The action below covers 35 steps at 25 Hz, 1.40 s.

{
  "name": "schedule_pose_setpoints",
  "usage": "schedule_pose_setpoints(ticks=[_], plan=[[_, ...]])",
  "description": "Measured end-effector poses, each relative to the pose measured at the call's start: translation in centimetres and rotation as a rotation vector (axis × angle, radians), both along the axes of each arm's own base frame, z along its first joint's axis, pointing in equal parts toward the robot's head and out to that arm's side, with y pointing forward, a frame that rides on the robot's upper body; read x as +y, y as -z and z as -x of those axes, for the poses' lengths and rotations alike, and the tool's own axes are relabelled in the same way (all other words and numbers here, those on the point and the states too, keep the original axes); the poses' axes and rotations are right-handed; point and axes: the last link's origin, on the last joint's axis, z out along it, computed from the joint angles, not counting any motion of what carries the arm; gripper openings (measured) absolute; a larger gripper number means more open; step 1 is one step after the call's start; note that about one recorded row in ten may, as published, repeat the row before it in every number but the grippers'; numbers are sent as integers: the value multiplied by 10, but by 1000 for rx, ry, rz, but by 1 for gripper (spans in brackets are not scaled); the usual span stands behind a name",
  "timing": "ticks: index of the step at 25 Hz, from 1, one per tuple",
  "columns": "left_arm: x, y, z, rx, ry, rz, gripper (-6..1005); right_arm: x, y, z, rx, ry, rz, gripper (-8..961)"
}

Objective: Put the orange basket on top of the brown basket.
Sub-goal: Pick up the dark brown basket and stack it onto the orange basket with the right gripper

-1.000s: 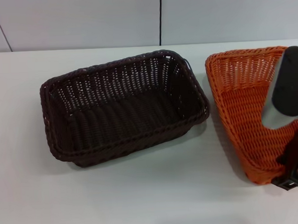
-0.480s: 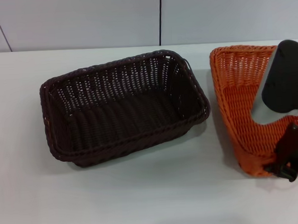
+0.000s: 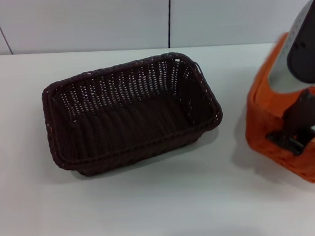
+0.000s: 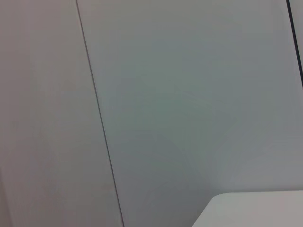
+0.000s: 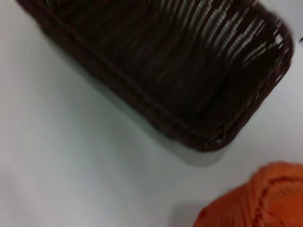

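The brown basket (image 3: 125, 87) stands upright and empty on the white table (image 3: 151, 208), left of centre. It also shows in the right wrist view (image 5: 189, 66). The orange basket (image 3: 262, 120) is at the right edge of the head view, raised and tilted so its outer side faces me. My right gripper (image 3: 294, 137) is shut on its near rim, with the arm above it. A corner of the orange basket shows in the right wrist view (image 5: 258, 198). The two baskets are apart. My left gripper is out of view.
A grey panelled wall (image 3: 89, 21) runs behind the table's far edge. The left wrist view shows only that wall (image 4: 165, 94) and a table corner (image 4: 255, 210).
The orange basket has gone from lying on the table to being lifted and tipped up at the right edge. My right arm has risen with it. The brown basket has not moved.
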Motion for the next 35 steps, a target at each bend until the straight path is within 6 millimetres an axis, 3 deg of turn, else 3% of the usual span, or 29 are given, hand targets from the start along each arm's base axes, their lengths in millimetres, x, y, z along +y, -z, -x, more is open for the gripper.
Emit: schedule_pose_setpoints(ticks=[4,9,12,13,14,18,20,22,32,35], plan=[[0,0,0,1,0,1,827,1,-10,17,10,-74,-64,153],[0,0,0,2,-1,4,827,7,-8,34,-8,-200,-103,151],[0,1,0,1,-1,5,827,9,0,48,-50,-351,-83,151],[0,1,1,0,-3,7,827,6,10,54,-109,-490,-30,151],[0,1,1,0,-3,7,827,6,10,54,-109,-490,-30,151],[-1,5,1,-9,-10,23,827,-4,34,62,-279,-813,96,150],[-1,7,2,-19,-15,34,827,-6,37,65,-327,-904,129,150],[-1,8,3,-37,-15,37,827,-8,41,63,-425,-1077,190,150],[0,11,1,-58,-10,41,827,-10,50,51,-631,-1399,289,150],[1,14,0,-69,-11,47,827,0,58,38,-742,-1526,273,149]])
